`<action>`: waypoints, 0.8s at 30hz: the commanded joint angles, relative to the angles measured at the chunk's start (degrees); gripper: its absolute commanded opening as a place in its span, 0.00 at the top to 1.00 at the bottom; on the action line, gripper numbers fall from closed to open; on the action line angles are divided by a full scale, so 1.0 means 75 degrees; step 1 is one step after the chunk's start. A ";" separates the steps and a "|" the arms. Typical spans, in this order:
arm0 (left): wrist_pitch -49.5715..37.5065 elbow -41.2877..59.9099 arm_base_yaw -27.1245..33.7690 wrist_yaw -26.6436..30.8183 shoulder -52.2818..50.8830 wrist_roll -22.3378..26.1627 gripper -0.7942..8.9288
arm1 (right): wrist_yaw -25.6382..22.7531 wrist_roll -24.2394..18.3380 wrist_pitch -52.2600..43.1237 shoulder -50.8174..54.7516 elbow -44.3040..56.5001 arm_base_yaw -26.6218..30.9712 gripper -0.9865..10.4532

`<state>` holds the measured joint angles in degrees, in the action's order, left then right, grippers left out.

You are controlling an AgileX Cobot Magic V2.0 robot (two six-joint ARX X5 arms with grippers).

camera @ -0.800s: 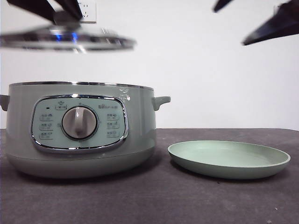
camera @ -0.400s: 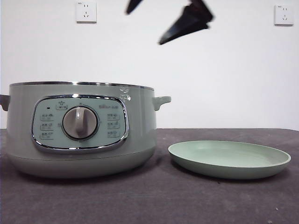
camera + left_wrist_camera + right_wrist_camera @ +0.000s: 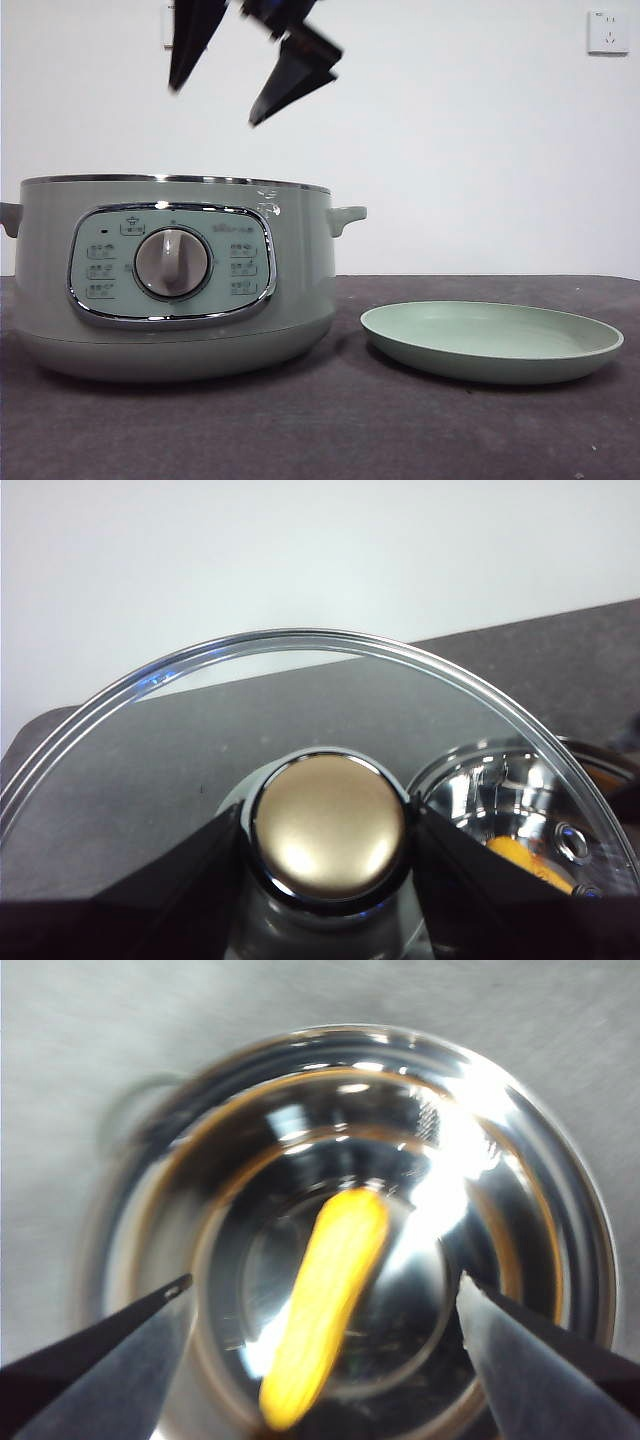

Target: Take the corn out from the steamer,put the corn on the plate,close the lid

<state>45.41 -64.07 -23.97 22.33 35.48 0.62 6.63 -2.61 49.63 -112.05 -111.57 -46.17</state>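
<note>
low front view, blurry right wrist view above steamer point(image 3: 340, 1230)

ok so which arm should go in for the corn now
Right. The right gripper hangs open directly above the steamer, with the corn lying between its jaws in view. The left gripper is occupied, shut on the lid knob.

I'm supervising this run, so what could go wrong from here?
The corn lies at a slant across the shiny steamer bowl; the open right gripper may close off-axis and let it slip. The left gripper holds the lid only by its knob, so the lid could tilt.
</note>
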 commanded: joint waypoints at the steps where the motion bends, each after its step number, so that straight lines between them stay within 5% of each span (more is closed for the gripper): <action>1: -0.0207 -0.0125 -0.0009 0.0026 -0.0052 0.0102 0.93 | -0.0291 -0.0265 0.0009 -0.0545 -0.0178 -0.0166 0.53; 11: -0.0041 -0.0125 -0.0009 0.0017 -0.0052 0.0102 0.93 | -0.0423 -0.0329 -0.0070 -0.1751 -0.0251 -0.0230 0.53; 20: -0.0015 -0.0125 -0.0009 0.0015 -0.0052 0.0102 0.93 | -0.0370 -0.0318 -0.0029 -0.2238 -0.0251 -0.0181 0.63; 24: 0.0061 -0.0125 -0.0009 0.0012 -0.0052 0.0102 0.93 | -0.0350 -0.0315 -0.0096 -0.2247 -0.0251 -0.0213 0.92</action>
<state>48.25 -64.07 -23.97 22.09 35.77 0.69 3.88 -4.54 49.36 -128.16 -113.25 -47.57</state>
